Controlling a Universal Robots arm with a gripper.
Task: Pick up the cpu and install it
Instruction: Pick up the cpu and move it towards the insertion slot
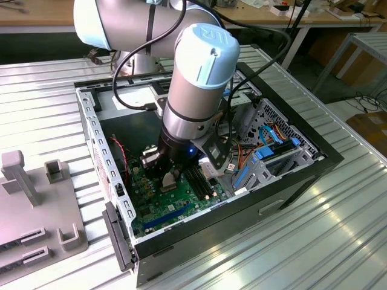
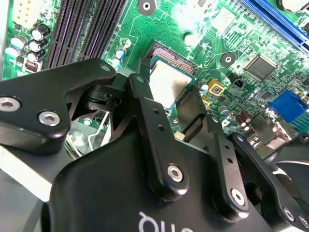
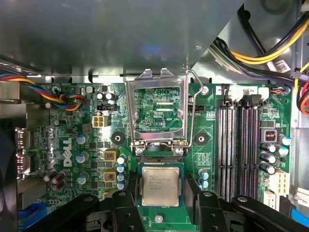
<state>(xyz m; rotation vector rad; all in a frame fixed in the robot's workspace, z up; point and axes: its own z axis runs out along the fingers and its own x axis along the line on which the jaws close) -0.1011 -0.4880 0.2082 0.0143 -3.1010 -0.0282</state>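
Observation:
The cpu (image 3: 160, 186), a small square chip with a silver-grey top and green rim, sits between the two black fingers (image 3: 126, 205) of my gripper (image 3: 161, 195). In the second wrist view the cpu (image 2: 166, 79) hangs close over the black socket (image 2: 170, 54), whose contact rows show just past its edge. The gripper (image 2: 166, 99) is shut on its two sides. The socket's metal load plate (image 3: 157, 113) and lever (image 3: 191, 116) stand flipped open beside it. In the exterior view the gripper (image 1: 169, 181) reaches down into the open computer case onto the green motherboard (image 1: 175, 208).
Black memory slots (image 3: 236, 140) run beside the socket, with capacitors (image 3: 82, 157) on its other side. Coloured cable bundles (image 3: 67, 101) and a drive cage (image 1: 275, 151) crowd the case walls (image 1: 97, 139). A grey fixture (image 1: 36, 199) stands on the ribbed metal table at the exterior view's left.

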